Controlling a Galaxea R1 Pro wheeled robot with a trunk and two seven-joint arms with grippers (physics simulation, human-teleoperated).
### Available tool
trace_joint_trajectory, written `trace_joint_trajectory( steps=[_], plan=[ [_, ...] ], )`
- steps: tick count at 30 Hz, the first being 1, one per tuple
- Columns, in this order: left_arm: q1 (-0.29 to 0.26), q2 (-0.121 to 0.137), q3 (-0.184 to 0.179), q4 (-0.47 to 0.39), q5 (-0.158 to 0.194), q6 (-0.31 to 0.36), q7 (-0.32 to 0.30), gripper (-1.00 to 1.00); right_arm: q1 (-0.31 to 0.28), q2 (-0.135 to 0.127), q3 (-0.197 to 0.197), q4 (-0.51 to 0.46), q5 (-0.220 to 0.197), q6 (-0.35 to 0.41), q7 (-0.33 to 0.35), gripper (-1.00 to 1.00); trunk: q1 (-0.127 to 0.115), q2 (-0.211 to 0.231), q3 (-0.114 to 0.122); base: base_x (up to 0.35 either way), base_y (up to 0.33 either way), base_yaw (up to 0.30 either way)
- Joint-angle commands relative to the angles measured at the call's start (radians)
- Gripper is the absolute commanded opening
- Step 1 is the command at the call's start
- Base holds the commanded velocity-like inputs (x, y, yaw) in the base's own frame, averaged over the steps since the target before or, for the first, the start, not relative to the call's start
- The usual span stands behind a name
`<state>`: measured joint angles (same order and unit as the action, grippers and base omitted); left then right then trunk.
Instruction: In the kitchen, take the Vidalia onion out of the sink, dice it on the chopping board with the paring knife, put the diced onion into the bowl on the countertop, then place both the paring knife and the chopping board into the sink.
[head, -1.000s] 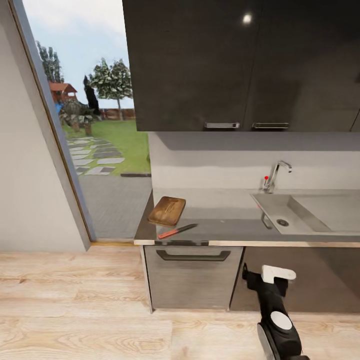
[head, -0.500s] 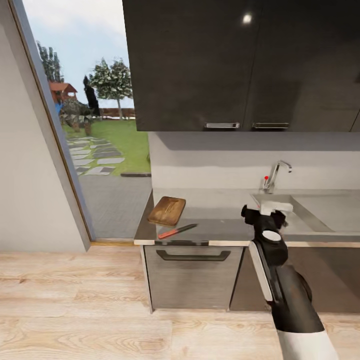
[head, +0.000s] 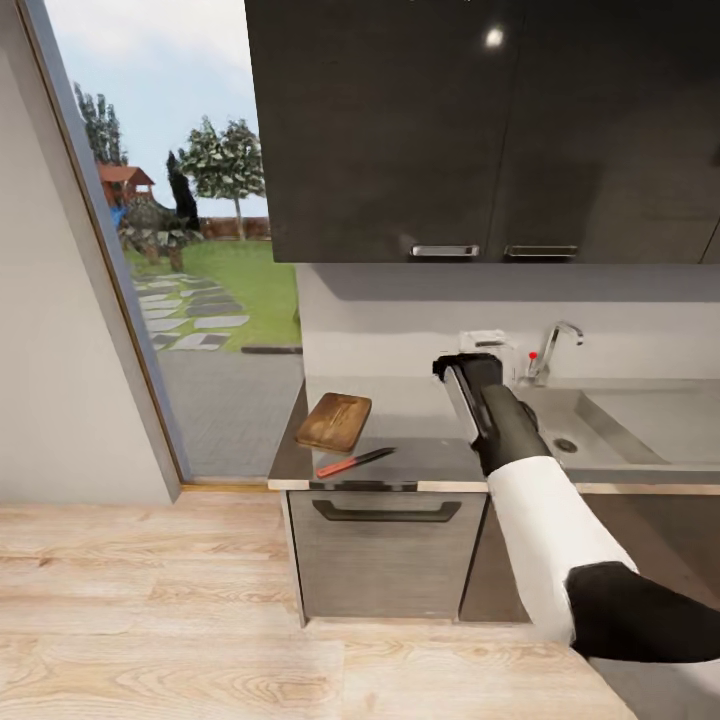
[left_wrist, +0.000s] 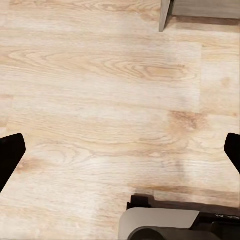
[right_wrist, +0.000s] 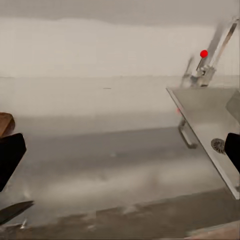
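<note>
The brown chopping board (head: 334, 421) lies at the left end of the grey countertop (head: 440, 458), with the orange-handled paring knife (head: 354, 462) just in front of it. To the right is the steel sink (head: 612, 420) with its chrome tap (head: 549, 351). My right gripper (head: 483, 342) hovers over the countertop between board and sink, open and holding nothing. In the right wrist view the open gripper (right_wrist: 121, 152) faces the sink (right_wrist: 210, 115), a corner of the board (right_wrist: 4, 123) and the knife's blade tip (right_wrist: 15, 211). The onion and the bowl are out of view. My left gripper (left_wrist: 121, 152) hangs open over the floor.
Glossy black upper cabinets (head: 480, 130) hang over the counter. Under it are dark grey fronts with a drawer handle (head: 386, 512). A tall glass opening (head: 190, 300) to the garden stands left of the counter. Light wood floor (head: 150, 610) lies in front. My base (left_wrist: 165, 225) is below the left gripper.
My right arm has risen from low in front of the cabinet to above the countertop, moving up and to the left. The board and knife have not moved.
</note>
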<state>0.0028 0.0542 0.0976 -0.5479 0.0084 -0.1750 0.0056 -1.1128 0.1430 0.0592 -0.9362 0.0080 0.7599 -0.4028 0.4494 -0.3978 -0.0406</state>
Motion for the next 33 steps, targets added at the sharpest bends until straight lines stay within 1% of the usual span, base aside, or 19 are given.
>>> trace_joint_trajectory(
  steps=[1,2,3,4,6,7,9,10,11,12,13,14,16,17,18,20,22,27,33],
  plan=[
    [0.000,0.000,0.001,-0.001,0.001,-0.001,0.001,1.00,-0.053,0.001,0.001,0.092,-0.006,-0.032,0.025,1.00,0.001,-0.002,-0.002,0.000,0.000,0.000],
    [0.000,0.000,0.001,-0.001,0.001,-0.001,0.001,1.00,-0.076,0.001,0.001,0.132,-0.008,-0.048,0.043,1.00,0.001,-0.002,-0.002,0.000,0.000,0.000],
    [0.000,0.000,0.002,-0.001,0.001,-0.001,0.001,1.00,-0.118,0.001,0.001,0.199,-0.011,-0.069,0.082,1.00,0.001,-0.002,-0.002,0.000,0.000,0.000],
    [0.000,0.000,0.002,-0.001,0.001,-0.001,0.001,1.00,-0.136,0.001,0.001,0.226,-0.012,-0.076,0.103,1.00,0.001,-0.002,-0.002,0.000,0.000,0.000],
    [0.000,-0.001,0.002,-0.002,0.001,-0.001,0.001,1.00,-0.191,0.001,0.001,0.291,-0.014,-0.090,0.182,1.00,0.001,-0.002,-0.002,0.000,0.000,0.000],
    [0.000,-0.001,0.002,-0.004,0.001,-0.001,0.001,1.00,-0.221,0.003,0.001,0.320,-0.014,-0.078,0.256,1.00,0.001,-0.002,-0.002,0.000,0.000,0.000],
    [0.000,-0.001,0.002,-0.006,0.001,-0.001,0.001,1.00,-0.229,0.004,0.001,0.328,-0.014,-0.052,0.309,1.00,0.001,-0.002,-0.002,0.000,0.000,0.000],
    [0.000,-0.002,0.001,-0.006,0.001,-0.001,0.001,1.00,-0.232,0.004,0.003,0.331,-0.012,-0.030,0.373,1.00,0.001,-0.002,-0.002,0.000,0.000,0.000],
    [0.000,-0.002,0.000,-0.005,0.001,-0.001,0.001,1.00,-0.233,0.004,0.004,0.332,-0.011,-0.027,0.390,1.00,0.001,-0.002,-0.002,0.000,0.000,0.000],
    [0.000,-0.003,0.000,-0.005,0.001,0.000,0.001,1.00,-0.233,0.002,0.014,0.335,-0.005,-0.021,0.441,1.00,0.001,-0.002,-0.002,0.029,0.000,0.000],
    [0.000,-0.003,0.000,-0.004,0.001,0.000,0.001,1.00,-0.234,0.001,0.020,0.336,-0.003,-0.020,0.456,1.00,0.001,-0.002,-0.002,0.056,0.000,0.000],
    [0.000,-0.003,-0.001,-0.004,0.001,0.000,0.001,1.00,-0.234,-0.001,0.039,0.338,0.001,-0.018,0.483,1.00,0.001,-0.002,-0.002,0.099,0.000,0.000],
    [0.000,-0.003,0.001,-0.003,0.001,0.000,0.001,1.00,-0.234,-0.003,0.091,0.342,0.006,-0.016,0.530,1.00,0.001,-0.002,-0.002,0.143,0.003,0.000],
    [0.000,-0.003,0.001,-0.003,0.001,0.000,0.001,1.00,-0.234,-0.003,0.105,0.342,0.006,-0.015,0.542,1.00,0.001,-0.002,-0.002,0.180,0.019,0.000],
    [0.000,-0.002,0.002,-0.003,0.001,0.000,0.001,1.00,-0.234,-0.005,0.134,0.343,0.007,-0.015,0.564,1.00,0.001,-0.002,-0.002,0.215,0.054,0.000],
    [0.000,-0.002,0.002,-0.003,0.001,0.000,0.001,1.00,-0.234,-0.005,0.171,0.343,0.008,-0.015,0.594,1.00,0.001,-0.002,-0.002,0.239,0.081,0.000],
    [0.000,-0.002,0.002,-0.002,0.001,0.000,0.001,1.00,-0.234,-0.007,0.192,0.344,0.008,-0.015,0.617,1.00,0.001,-0.002,-0.002,0.261,0.109,0.000],
    [0.000,-0.002,0.002,-0.002,0.001,0.000,0.000,1.00,-0.234,-0.007,0.210,0.346,0.009,-0.016,0.639,1.00,0.001,-0.002,-0.002,0.275,0.141,0.000],
    [0.000,-0.001,0.002,-0.004,0.001,0.000,0.000,1.00,-0.234,-0.009,0.214,0.347,0.007,-0.016,0.648,1.00,0.001,-0.002,-0.002,0.274,0.186,0.000]
  ],
)
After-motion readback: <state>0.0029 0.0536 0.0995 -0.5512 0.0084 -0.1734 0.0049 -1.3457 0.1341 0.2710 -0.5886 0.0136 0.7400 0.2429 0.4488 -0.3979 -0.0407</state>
